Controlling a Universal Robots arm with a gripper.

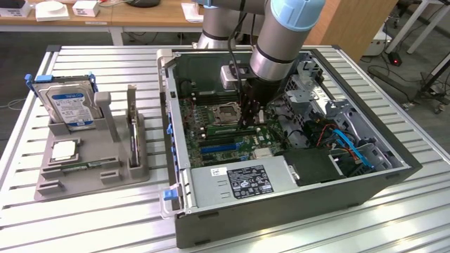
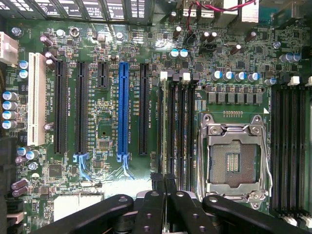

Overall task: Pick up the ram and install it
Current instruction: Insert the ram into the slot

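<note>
My gripper reaches down into the open computer case, just over the motherboard beside the processor socket. In the wrist view the black fingers are pressed together, shut on the ram. The ram shows edge-on as a thin strip along the memory slot farthest from the socket. Its chips and label are hidden. A second ram stands upright in the grey holder outside the case.
The holder also carries a silver hard drive and a small square processor chip. Black memory slots, a blue expansion slot, the power supply and blue cables crowd the case.
</note>
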